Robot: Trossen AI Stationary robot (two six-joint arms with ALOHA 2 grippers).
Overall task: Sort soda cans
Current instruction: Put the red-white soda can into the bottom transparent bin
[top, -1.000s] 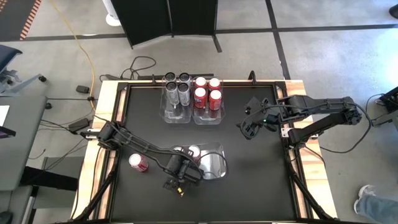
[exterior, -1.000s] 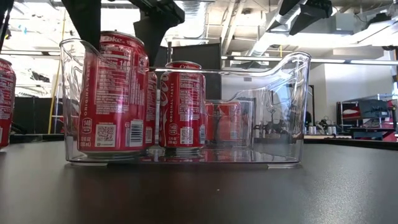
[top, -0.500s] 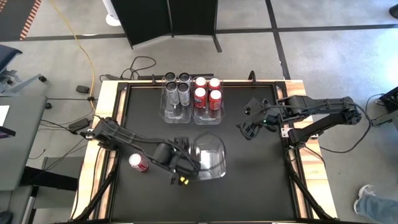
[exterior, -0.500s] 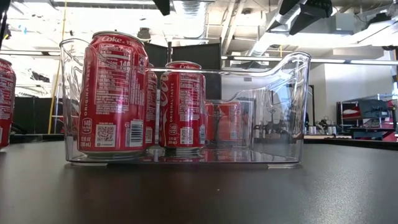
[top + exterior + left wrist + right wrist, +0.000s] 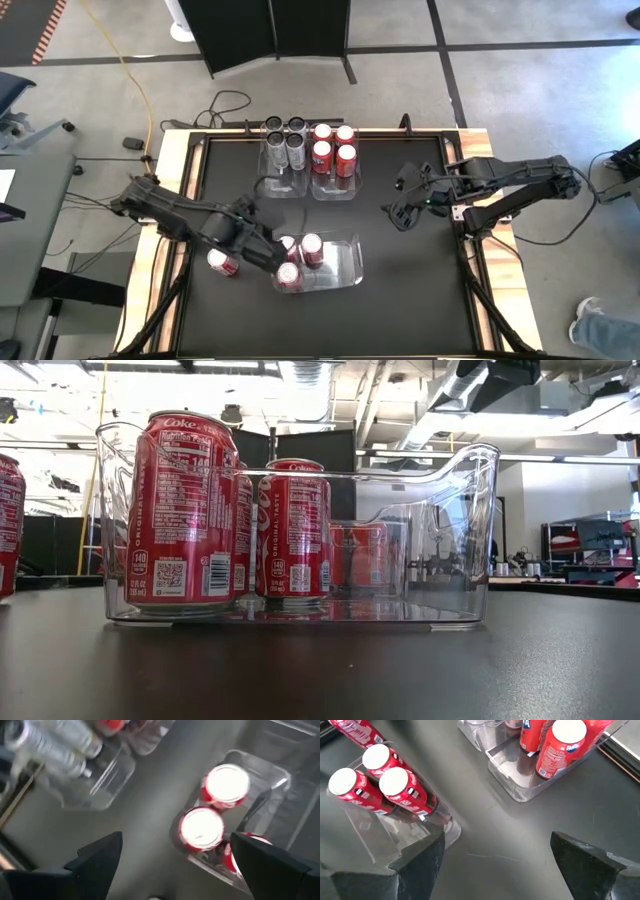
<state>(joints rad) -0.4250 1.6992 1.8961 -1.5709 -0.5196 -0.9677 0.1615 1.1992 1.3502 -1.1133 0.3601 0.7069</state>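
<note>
High view: near clear bin [image 5: 345, 262] at the front of the table holds three red cans [image 5: 301, 258] standing upright, grouped at its left end; the rest of the bin is bare. One more red can [image 5: 222, 263] stands on the black tabletop [image 5: 410, 290] just left of that bin, outside it. At the back, two clear bins sit side by side: the left one [image 5: 284, 185] holds four silver-grey cans [image 5: 285, 139], the right one [image 5: 336, 189] four red cans [image 5: 333, 146].

Left gripper [image 5: 255, 240] hangs above the table just left of the near bin, between the lone can and the three binned cans; left wrist view shows its fingers [image 5: 97, 857] spread apart, nothing between them.

Right gripper [image 5: 405, 200] waits over the right side of the table, jaws apart and empty.

Low view: exact can count is probably three, but they overlap.
</note>
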